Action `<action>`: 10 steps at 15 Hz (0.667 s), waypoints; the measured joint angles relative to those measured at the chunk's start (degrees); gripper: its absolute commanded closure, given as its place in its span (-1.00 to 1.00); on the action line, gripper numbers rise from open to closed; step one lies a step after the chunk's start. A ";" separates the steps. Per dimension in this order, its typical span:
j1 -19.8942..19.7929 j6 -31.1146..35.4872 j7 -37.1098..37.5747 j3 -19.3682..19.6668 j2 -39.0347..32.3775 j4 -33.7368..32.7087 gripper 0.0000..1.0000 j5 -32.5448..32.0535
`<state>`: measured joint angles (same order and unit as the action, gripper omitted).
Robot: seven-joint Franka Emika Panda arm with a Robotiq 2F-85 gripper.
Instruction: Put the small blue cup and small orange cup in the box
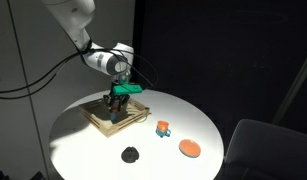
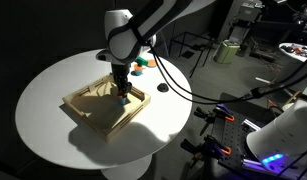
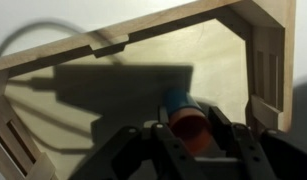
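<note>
Wrist view: the gripper [image 3: 190,138] is clamped on a tiny cup, one finger pressing each side. The cup shows a blue wall on its far side and an orange-red face toward the camera. I take it for the small blue cup [image 3: 178,100] (the colours run together, so this is a judgement). It sits inside the box [image 3: 143,35], nearer the middle than a corner. Whether it touches the box floor or hangs just above it, I cannot tell.

In an exterior view the small orange cup [image 1: 163,128] stands on the white table [image 1: 93,150] outside the box, well apart from its rim. The flat orange disc [image 1: 190,148] lies farther from the box again.

Several things could go wrong from here:
- If the cup is let go while it is off the floor, so light a thing may bounce, tip, and roll to the low rim.
- If the hand drifts toward a side, a finger swinging outward could strike the raised rim and shove the box.
- If the cup sticks to a pad, it may be lifted out of the box as the arm rises.
- On the next fetch, the wider disc is an easy wrong target.

In both exterior views the arm comes in from above the box [image 2: 84,119]. Its forearm slopes down and the wrist is bent, so the gripper points straight down into the box.
</note>
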<state>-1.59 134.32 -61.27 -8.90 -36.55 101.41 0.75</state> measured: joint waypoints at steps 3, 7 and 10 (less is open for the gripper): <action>0.00 0.00 0.00 -0.03 -0.41 -0.47 -0.53 0.00; 0.00 0.00 0.00 -0.06 -0.66 -0.98 -1.00 0.00; 0.00 0.00 0.00 -0.14 -0.66 -1.19 -1.00 0.00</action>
<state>-1.59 134.32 -61.27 -9.04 -37.20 100.21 0.75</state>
